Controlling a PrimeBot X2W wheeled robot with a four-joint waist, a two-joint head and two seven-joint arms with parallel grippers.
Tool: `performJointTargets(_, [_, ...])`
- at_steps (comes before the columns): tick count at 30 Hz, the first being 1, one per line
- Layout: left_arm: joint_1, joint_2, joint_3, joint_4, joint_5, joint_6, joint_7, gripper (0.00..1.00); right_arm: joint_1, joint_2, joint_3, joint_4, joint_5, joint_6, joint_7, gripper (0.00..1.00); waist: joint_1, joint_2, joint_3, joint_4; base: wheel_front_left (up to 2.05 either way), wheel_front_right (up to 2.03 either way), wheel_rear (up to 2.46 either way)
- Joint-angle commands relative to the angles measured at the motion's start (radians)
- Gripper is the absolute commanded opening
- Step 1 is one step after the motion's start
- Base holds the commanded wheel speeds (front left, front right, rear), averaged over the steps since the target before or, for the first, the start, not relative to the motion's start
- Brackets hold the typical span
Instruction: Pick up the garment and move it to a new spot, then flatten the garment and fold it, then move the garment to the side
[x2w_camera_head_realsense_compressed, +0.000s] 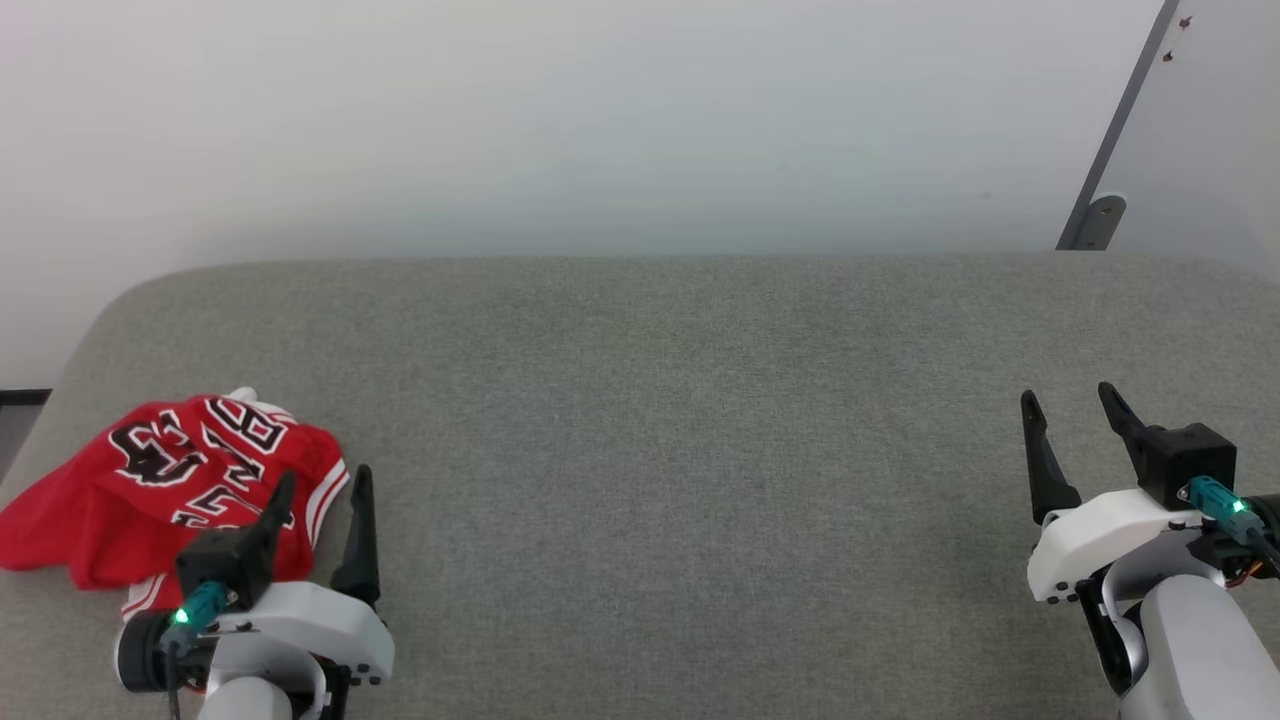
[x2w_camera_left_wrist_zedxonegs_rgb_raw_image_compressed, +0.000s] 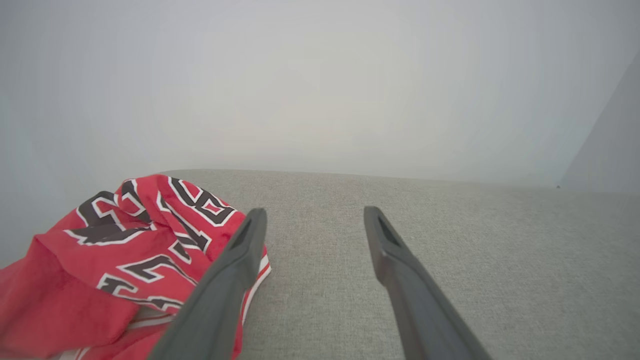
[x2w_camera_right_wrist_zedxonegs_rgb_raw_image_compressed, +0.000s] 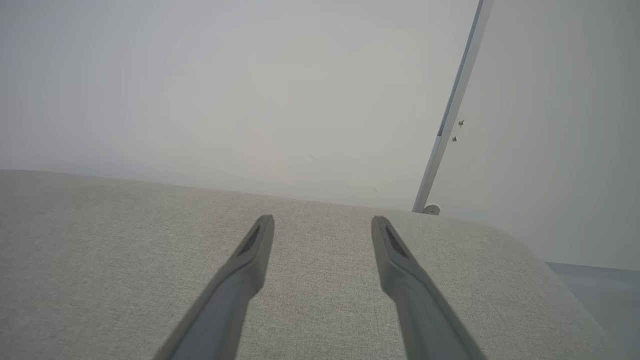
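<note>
A crumpled red jersey shirt with black lettering (x2w_camera_head_realsense_compressed: 150, 470) lies lower left on the grey fabric surface (x2w_camera_head_realsense_compressed: 640, 420). The left gripper (x2w_camera_head_realsense_compressed: 323, 478) is spread wide at its edge. The right gripper (x2w_camera_head_realsense_compressed: 1068, 396), lower right, is equally wide and empty.

crumpled red garment (x2w_camera_head_realsense_compressed: 160, 480) with black white-outlined lettering at the near left of a grey fabric worktop (x2w_camera_head_realsense_compressed: 650, 450), left end effector (x2w_camera_head_realsense_compressed: 326, 475) fingers spread just beside it, right end effector (x2w_camera_head_realsense_compressed: 1066, 393) fingers spread at far right, white wall (x2w_camera_head_realsense_compressed: 600, 120) behind

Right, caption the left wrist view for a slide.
Open left end effector at the edge of the crumpled red garment on a grey fabric surface.
</note>
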Motion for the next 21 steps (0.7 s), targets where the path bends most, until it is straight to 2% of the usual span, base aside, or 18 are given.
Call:
performJointTargets(1, [-0.009,0.003,0.003,0.007,0.021,-0.005,-0.008,1.0,-0.001,-0.002,-0.001,0.005,-0.015,-0.001,-0.008,1.0,0.0,-0.0001,-0.001,0.001,0.0,0.0,0.0])
performJointTargets(21, [-0.02,-0.003,0.015,0.033,0.027,-0.022,-0.005,1.0,0.019,0.007,-0.015,-0.004,0.06,-0.001,-0.008,1.0,0.0,-0.0001,-0.005,-0.001,0.0,0.0,0.0])
